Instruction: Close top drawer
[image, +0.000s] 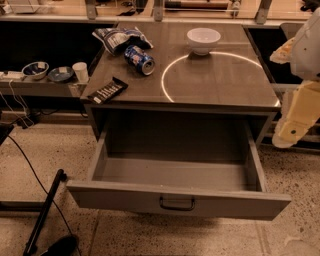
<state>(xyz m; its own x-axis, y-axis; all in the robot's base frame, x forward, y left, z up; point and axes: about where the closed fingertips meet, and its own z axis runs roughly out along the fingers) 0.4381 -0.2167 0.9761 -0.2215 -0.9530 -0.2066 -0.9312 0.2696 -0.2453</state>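
The top drawer is a wide grey drawer, pulled far out of the cabinet toward me. Its inside is bare. Its flat front panel has a small dark loop handle at the centre. No lower drawers show; the open drawer hides them. My arm comes in at the right edge, pale cream and white. My gripper hangs beside the cabinet's right front corner, above and behind the drawer's right end, touching nothing.
On the cabinet top are a white bowl, a blue can on its side, a crumpled chip bag and a dark snack bar. A low shelf at left holds bowls and a cup. A black pole and cables lie on the floor at left.
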